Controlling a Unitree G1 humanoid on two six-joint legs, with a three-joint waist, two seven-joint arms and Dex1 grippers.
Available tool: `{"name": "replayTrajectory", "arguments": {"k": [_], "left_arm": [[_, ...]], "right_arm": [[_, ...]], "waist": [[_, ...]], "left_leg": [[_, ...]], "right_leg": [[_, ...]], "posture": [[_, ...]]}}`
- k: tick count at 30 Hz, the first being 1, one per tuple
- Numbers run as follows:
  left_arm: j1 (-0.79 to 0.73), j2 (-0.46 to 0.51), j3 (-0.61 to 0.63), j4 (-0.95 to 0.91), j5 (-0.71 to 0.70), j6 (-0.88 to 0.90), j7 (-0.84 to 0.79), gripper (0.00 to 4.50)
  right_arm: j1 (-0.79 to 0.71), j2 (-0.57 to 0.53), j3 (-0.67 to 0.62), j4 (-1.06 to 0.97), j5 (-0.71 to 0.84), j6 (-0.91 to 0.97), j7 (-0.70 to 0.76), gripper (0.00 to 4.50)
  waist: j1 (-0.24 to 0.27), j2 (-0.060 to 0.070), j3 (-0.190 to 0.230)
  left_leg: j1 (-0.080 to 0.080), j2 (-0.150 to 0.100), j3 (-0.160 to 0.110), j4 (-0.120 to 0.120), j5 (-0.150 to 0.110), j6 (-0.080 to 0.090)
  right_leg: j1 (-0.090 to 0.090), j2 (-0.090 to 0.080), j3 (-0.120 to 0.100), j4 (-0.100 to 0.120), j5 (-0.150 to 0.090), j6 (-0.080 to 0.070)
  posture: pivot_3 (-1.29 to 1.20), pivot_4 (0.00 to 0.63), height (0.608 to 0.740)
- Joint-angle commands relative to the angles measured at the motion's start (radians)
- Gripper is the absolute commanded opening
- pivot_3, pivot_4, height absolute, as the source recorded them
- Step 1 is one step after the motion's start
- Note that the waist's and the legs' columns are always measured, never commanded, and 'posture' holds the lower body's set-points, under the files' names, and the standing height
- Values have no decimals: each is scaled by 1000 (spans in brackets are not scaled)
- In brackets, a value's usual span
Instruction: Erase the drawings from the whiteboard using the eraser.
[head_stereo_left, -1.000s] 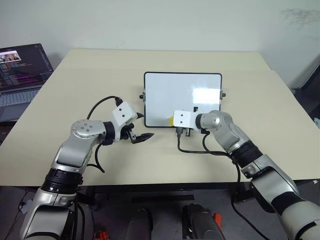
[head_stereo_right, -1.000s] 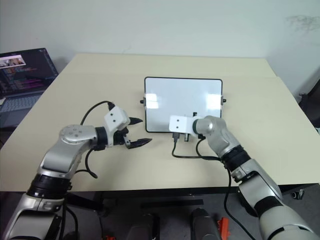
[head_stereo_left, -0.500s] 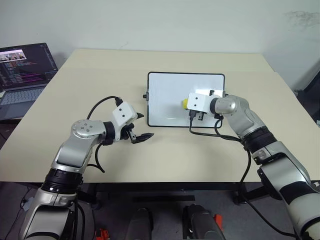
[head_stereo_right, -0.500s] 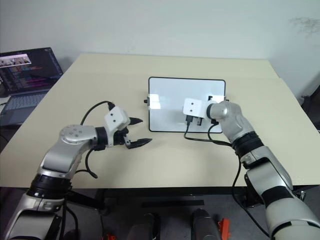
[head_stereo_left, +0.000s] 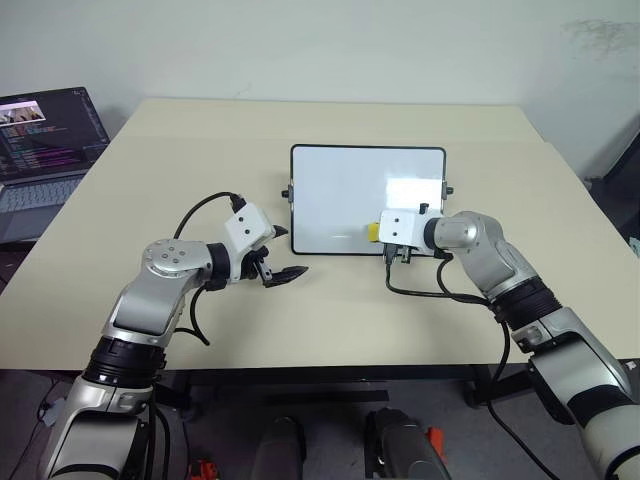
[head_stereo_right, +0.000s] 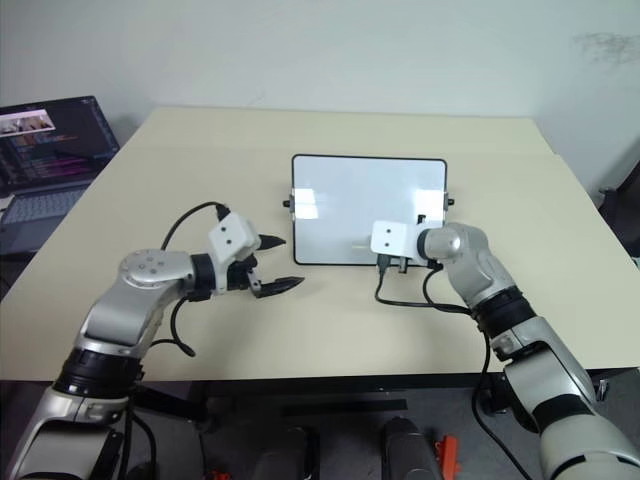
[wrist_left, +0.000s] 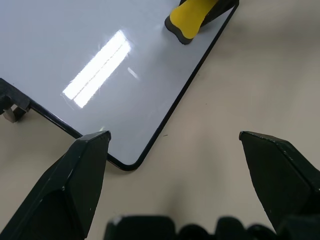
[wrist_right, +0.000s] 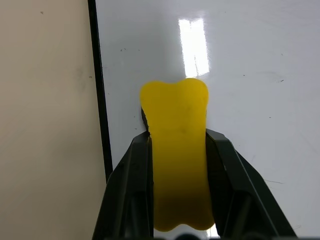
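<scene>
Whiteboard (head_stereo_left: 355, 195) lies flat on the beige table (head_stereo_left: 150, 180), its glossy face showing faint marks and glare near its lower edge, where the yellow eraser (wrist_right: 178, 145) is pinched between the 2 black fingers (wrist_right: 131, 185) of the right gripper (wrist_right: 179, 150) and pressed on the board just inside the black frame. Left gripper (head_stereo_left: 280, 262) hovers over bare table just beside the board's near left corner, its 2 fingers spread wide around nothing, while a laptop (head_stereo_left: 45, 150) sits at the table's far left.

The whiteboard (head_stereo_left: 366, 198) lies mid-table (head_stereo_left: 160, 160), the eraser (head_stereo_left: 372, 232) on its near edge, a laptop (head_stereo_left: 45, 150) far left.
</scene>
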Motion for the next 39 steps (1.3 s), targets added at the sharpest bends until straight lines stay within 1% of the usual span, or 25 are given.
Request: {"name": "replayTrajectory", "arguments": {"k": [1, 5, 8, 11, 16, 18, 24, 30, 39], "left_arm": [[-10, 11, 16, -34, -4, -5, 0, 4500], [-17, 28, 43, -29, -17, 1, -5, 4500], [-16, 50, 65, -39, -35, 10, -14, 4500], [-22, 78, 93, -62, -51, 21, -14, 4500], [-33, 113, 105, -84, -45, 22, -18, 4500], [-40, 120, 109, -93, -50, 27, -21, 4500], [-71, 134, 102, -102, -48, 28, -22, 4500], [-84, 138, 113, -129, -62, 41, -17, 4500], [-113, 152, 118, -136, -67, 47, -18, 4500]], "right_arm": [[-23, -19, -16, 56, -16, 18, -9, 1029], [-31, -45, -67, 0, 57, 19, 58, 1028], [-23, -85, -99, -62, 91, 35, 100, 1027], [-24, -162, -130, -141, 100, 52, 135, 1027], [-55, -216, -172, -208, 111, 89, 150, 1027], [-61, -216, -182, -216, 116, 101, 147, 1027], [-86, -163, -221, -191, 162, 140, 102, 1027], [-114, -151, -236, -177, 195, 153, 88, 1027], [-119, -183, -241, -151, 208, 138, 95, 1024]], "waist": [[0, 0, 0], [0, 0, 0], [2, 0, 0], [2, 0, 1], [3, 0, 1], [1, 0, 1], [1, 0, 1], [1, 0, 1], [1, 0, 1]], "left_leg": [[0, 0, 0, 0, 0, 0], [0, 0, 0, 0, -2, -4], [-3, -1, 0, 0, -2, -3], [-4, 0, 1, 0, 0, 0], [-5, 0, 1, -9, -2, -3], [-5, 1, 2, -10, -3, -4], [-5, 1, 2, -10, -3, -4], [-5, 1, 4, -8, -3, -4], [-5, 1, 4, -8, -3, -4]], "right_leg": [[0, 0, 0, 0, 0, 0], [0, -1, 0, -1, 0, 0], [-2, -1, 0, -1, 0, 0], [-3, -1, 0, -1, 0, 0], [-8, 0, -1, 0, -4, -1], [-10, 2, -1, 1, -5, 0], [-10, 2, 0, 1, -6, -1], [-9, 2, 1, 2, -5, -1], [-9, 2, 1, 2, -5, 0]], "posture": [[0, 150, 740], [0, 150, 740], [0, 150, 740], [0, 150, 740], [0, 150, 740], [0, 150, 740], [0, 150, 740], [0, 150, 740], [0, 150, 740]]}}
